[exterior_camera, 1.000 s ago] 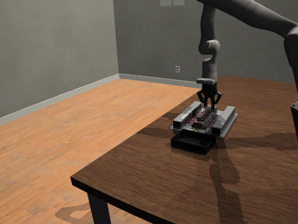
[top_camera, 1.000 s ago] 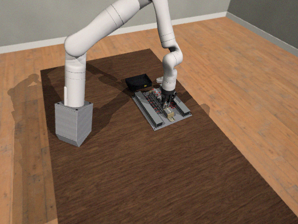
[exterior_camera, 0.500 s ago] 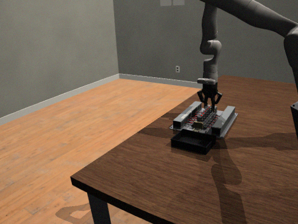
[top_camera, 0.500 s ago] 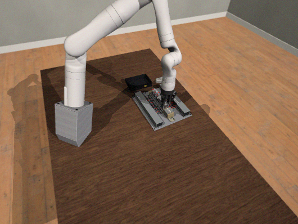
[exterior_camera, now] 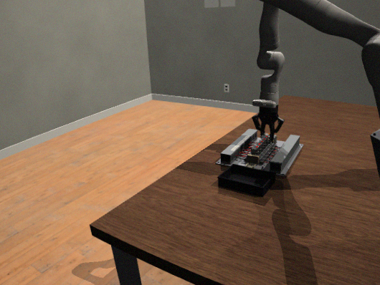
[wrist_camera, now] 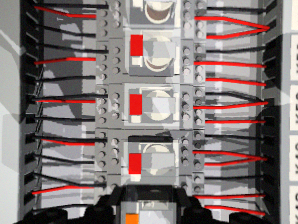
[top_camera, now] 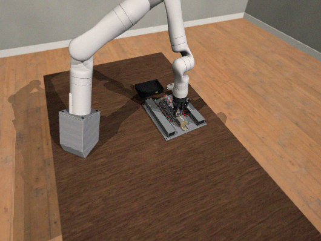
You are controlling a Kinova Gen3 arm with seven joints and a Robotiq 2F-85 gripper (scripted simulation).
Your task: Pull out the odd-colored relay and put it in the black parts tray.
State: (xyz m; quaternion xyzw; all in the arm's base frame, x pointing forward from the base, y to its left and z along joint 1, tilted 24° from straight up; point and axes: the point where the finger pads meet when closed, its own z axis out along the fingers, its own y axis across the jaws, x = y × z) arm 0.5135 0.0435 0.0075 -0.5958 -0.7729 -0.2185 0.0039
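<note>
The fingers are clamped on the orange-buttoned relay, which sits at the bottom edge of the wrist view, apparently not yet out of its socket in the panel; three red-buttoned relays run in a row ahead of them. Pull straight up along the socket axis, slowly, so the loose panel does not tip or rise off the bench. The tray lies just beyond the panel's far end.

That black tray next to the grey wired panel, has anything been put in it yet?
Empty, as far as shows. The black parts tray shows only its dark inside, and the fingers are shut on the orange-buttoned relay over the panel.
</note>
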